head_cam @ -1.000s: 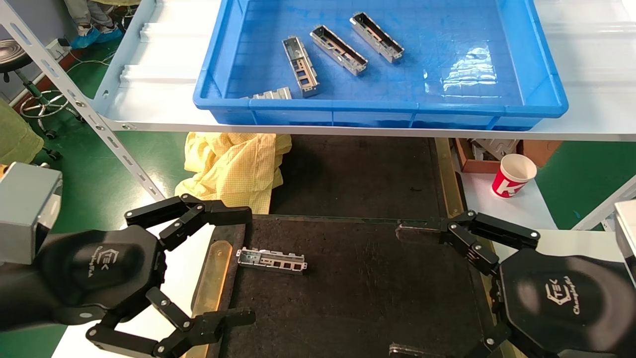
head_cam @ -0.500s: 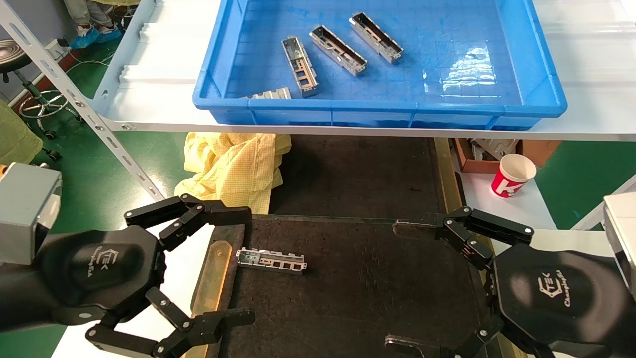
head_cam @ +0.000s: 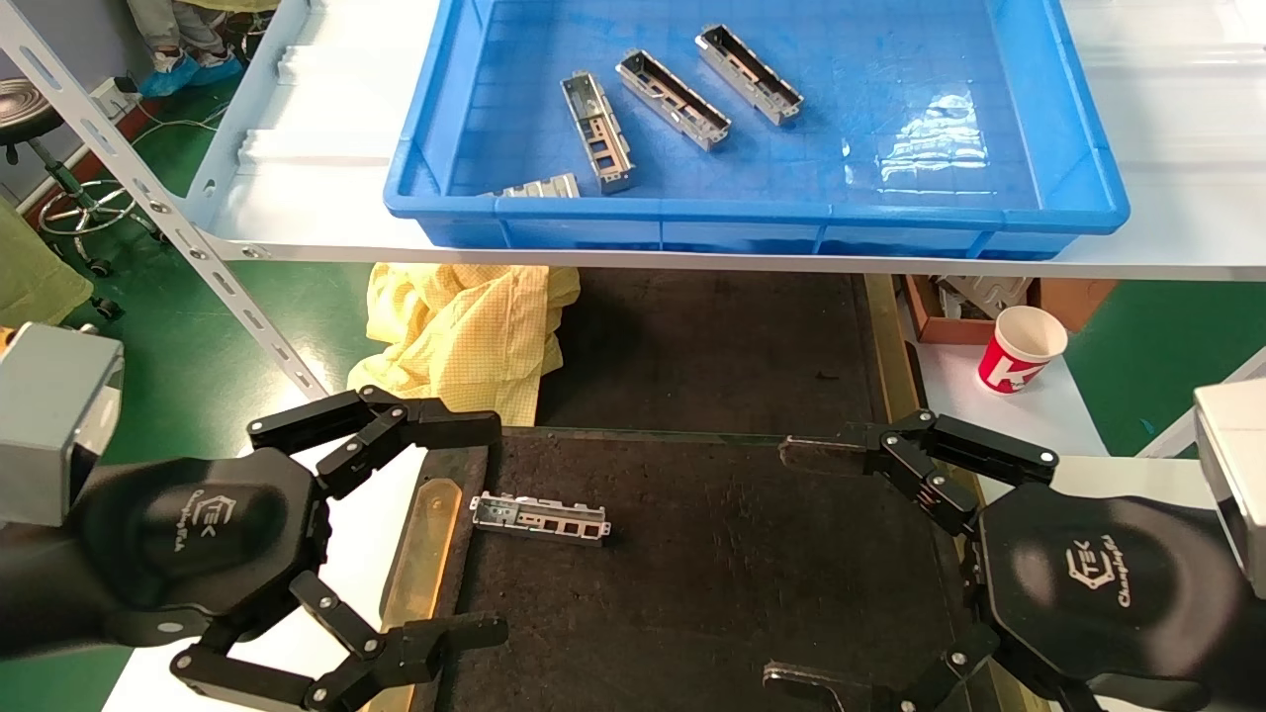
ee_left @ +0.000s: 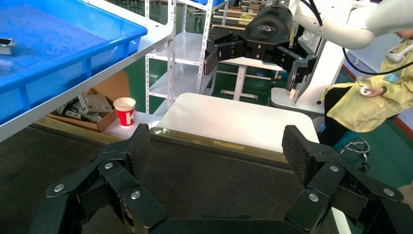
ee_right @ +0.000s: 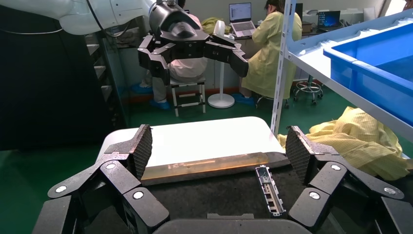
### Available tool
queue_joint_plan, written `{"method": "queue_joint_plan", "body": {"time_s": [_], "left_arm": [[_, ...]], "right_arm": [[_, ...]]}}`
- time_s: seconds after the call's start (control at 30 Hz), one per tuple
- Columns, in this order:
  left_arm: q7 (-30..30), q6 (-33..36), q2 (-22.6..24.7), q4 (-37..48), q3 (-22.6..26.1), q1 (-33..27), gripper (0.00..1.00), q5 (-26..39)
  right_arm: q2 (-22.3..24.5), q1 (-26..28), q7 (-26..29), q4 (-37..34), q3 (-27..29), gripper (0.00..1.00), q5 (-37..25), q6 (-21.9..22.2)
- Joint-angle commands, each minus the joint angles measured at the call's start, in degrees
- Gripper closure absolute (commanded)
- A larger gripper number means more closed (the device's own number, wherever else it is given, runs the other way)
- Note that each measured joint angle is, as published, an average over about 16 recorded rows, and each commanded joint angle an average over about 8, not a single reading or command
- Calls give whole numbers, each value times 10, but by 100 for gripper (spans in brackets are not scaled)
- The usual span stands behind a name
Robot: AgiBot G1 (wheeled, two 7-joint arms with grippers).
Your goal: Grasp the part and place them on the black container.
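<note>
One silver-grey part (head_cam: 540,518) lies flat on the black container (head_cam: 732,574) near its left brass strip; it also shows in the right wrist view (ee_right: 270,189). Several more parts (head_cam: 673,86) lie in the blue bin on the shelf. My left gripper (head_cam: 475,529) is open and empty at the container's left edge, left of the placed part. My right gripper (head_cam: 806,569) is open and empty over the container's right side. In the left wrist view my left gripper (ee_left: 216,146) looks across the bare container (ee_left: 195,175).
A deep blue bin (head_cam: 1078,198) stands on the white shelf (head_cam: 297,178) above. A yellow cloth (head_cam: 465,331) lies behind the container at the left. A red and white paper cup (head_cam: 1022,348) and a cardboard box (head_cam: 949,307) stand at the back right.
My right gripper has shifted a little to the left and farther over the container. The left gripper and the part have not moved.
</note>
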Motion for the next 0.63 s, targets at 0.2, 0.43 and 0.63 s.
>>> {"method": "queue_joint_plan", "body": {"time_s": [0.2,0.43,0.63], "left_arm": [[0,0,0,0,0,0,0,0],[0,0,0,0,0,0,0,0],[0,0,0,0,0,0,0,0]], "right_arm": [[0,0,0,-1,-1,0,0,0],[-1,1,0,-1,-1,0,-1,1],[-1,1,-1,-1,-1,0,-1,1]]}}
